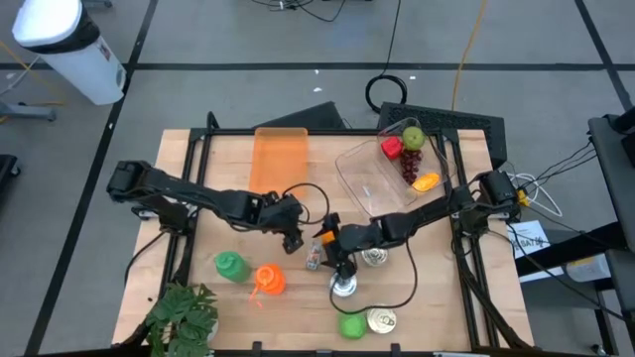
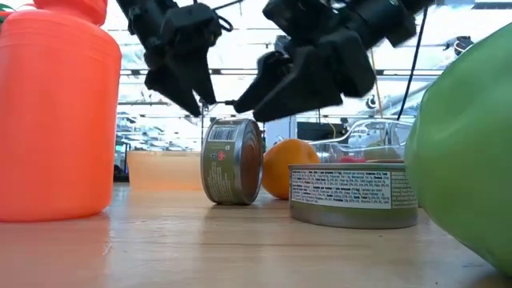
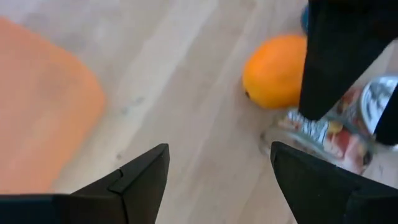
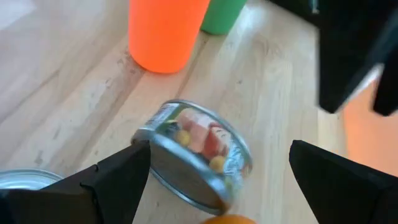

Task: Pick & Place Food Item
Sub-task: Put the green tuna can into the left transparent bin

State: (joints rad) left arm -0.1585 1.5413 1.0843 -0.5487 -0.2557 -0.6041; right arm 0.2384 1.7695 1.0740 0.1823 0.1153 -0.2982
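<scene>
A food can (image 1: 314, 260) lies on its side on the wooden table; in the low view it lies beside an orange (image 2: 290, 168). My left gripper (image 1: 294, 241) hovers open above the table just left of the can; its wrist view shows bare wood between its fingers (image 3: 217, 180), with the orange (image 3: 273, 71) and the can (image 3: 323, 134) ahead. My right gripper (image 1: 332, 248) hangs open just right of the can, which lies below and ahead of its fingers (image 4: 217, 186) without touching them (image 4: 193, 152).
An orange tray (image 1: 281, 159) and a clear container (image 1: 369, 183) with fruit sit at the far side. An orange bottle (image 1: 269, 280) and a green bottle (image 1: 230, 265) stand near left. Three more cans (image 1: 374, 258), (image 1: 343, 288), (image 1: 382, 320), a green fruit (image 1: 352, 324) and a plant (image 1: 184, 317) crowd the near side.
</scene>
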